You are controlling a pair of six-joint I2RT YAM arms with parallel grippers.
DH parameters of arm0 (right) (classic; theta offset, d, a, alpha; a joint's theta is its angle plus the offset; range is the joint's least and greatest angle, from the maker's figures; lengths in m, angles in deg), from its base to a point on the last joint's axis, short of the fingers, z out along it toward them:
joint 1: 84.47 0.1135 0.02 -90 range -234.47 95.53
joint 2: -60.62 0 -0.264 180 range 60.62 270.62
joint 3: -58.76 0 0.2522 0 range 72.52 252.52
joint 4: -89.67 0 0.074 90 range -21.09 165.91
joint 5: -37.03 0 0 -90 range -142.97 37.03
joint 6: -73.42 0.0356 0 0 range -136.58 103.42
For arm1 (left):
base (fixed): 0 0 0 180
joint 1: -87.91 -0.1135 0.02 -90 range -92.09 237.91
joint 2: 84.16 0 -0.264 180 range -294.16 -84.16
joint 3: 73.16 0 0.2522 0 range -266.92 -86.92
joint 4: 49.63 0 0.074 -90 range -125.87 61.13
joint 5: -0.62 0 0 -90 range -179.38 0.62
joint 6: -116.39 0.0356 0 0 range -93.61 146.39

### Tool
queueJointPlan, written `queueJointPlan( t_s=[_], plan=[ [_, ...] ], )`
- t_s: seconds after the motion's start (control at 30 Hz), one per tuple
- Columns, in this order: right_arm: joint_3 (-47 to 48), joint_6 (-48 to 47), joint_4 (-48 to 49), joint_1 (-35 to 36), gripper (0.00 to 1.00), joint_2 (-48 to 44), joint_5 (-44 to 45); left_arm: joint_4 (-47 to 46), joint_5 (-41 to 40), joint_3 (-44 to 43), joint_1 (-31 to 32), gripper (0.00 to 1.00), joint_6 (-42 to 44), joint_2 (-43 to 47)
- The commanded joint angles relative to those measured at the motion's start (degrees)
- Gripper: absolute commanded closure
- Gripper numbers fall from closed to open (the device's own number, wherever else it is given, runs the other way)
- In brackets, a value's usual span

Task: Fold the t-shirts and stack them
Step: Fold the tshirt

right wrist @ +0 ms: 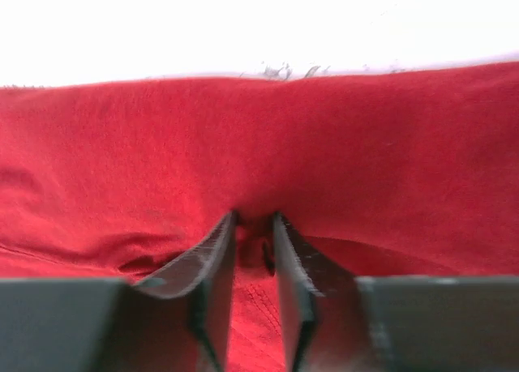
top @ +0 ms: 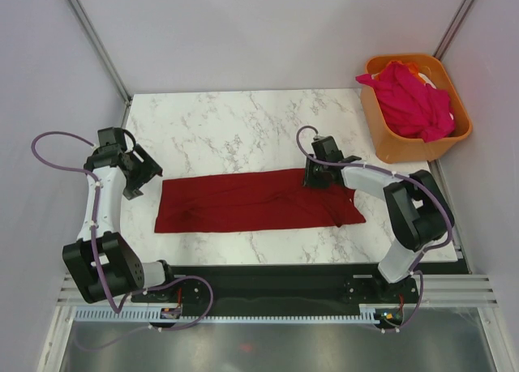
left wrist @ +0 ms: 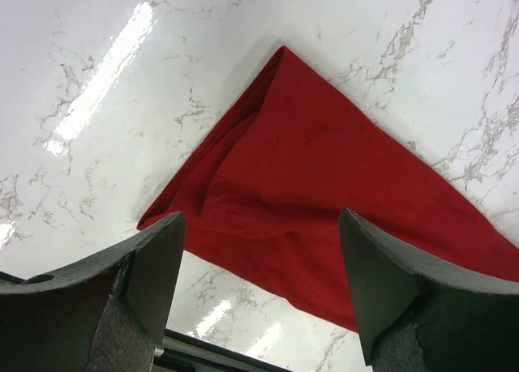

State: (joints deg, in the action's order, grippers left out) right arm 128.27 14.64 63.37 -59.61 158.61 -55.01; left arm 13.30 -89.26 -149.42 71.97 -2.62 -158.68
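Note:
A dark crimson t-shirt (top: pixel 251 202) lies folded into a long strip across the front of the marble table. My right gripper (top: pixel 314 180) is down on its far right edge, shut on a pinch of the red cloth (right wrist: pixel 255 234). My left gripper (top: pixel 139 180) is open and empty, hovering just left of the shirt's left end; its wrist view shows that red corner (left wrist: pixel 324 194) between the wide-apart fingers (left wrist: pixel 154 267). A magenta pink t-shirt (top: pixel 413 100) lies bunched in the orange tub.
The orange plastic tub (top: pixel 381 129) stands at the back right, past the table's corner. The marble table (top: pixel 227 129) ends at a black rail in front. Grey walls close in the left, back and right.

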Motion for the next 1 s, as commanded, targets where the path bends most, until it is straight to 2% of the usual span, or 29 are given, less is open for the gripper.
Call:
queueJointPlan(
  t_s=[0.0, 0.23, 0.4, 0.43, 0.53, 0.67, 0.7, 0.8, 0.83, 0.93, 0.97],
  plan=[
    [1.0, -0.1, 0.1, 1.5, 0.7, -0.4, 1.2, -0.9, 0.3, -0.3, 0.1, 0.17, 2.1, 0.3],
    [-1.4, 0.3, -2.0, 2.9, 0.82, -5.1, 3.0, -0.9, 0.2, -0.3, 0.0, 0.17, 2.0, 0.4],
    [-2.9, 0.5, -4.5, 4.1, 0.83, -9.1, 4.5, -0.9, 0.1, -0.2, 0.1, 0.17, 1.9, 0.8],
    [-3.3, 0.5, -5.0, 4.3, 0.87, -9.7, 4.6, -0.9, 0.1, -0.2, 0.1, 0.17, 1.9, 0.8],
    [-5.9, 1.6, -4.9, 5.4, 0.91, -11.2, 4.0, -0.9, 0.1, -0.2, 0.1, 0.17, 1.9, 1.0],
    [-10.5, 3.7, -4.3, 8.8, 0.89, -13.0, 3.5, -0.9, 0.0, -0.2, 0.1, 0.17, 1.9, 1.2],
    [-11.2, 4.1, -4.2, 9.3, 0.86, -13.3, 3.4, -0.9, 0.0, -0.2, 0.0, 0.17, 1.9, 1.2],
    [-12.7, 5.3, -4.2, 11.4, 0.63, -14.7, 2.7, -0.8, 0.0, -0.2, 0.1, 0.17, 1.9, 1.2],
    [-12.8, 5.4, -4.3, 11.9, 0.4, -15.3, 2.7, -0.9, 0.1, -0.1, 0.0, 0.17, 1.9, 1.2],
    [-11.5, 5.3, -6.0, 12.3, 0.24, -18.4, 2.7, -0.8, 0.1, -0.3, 0.1, 0.17, 1.9, 1.1],
    [-10.3, 5.1, -6.7, 12.3, 0.21, -20.0, 3.9, -0.8, 0.0, -0.3, 0.1, 0.17, 1.9, 1.2]
  ],
)
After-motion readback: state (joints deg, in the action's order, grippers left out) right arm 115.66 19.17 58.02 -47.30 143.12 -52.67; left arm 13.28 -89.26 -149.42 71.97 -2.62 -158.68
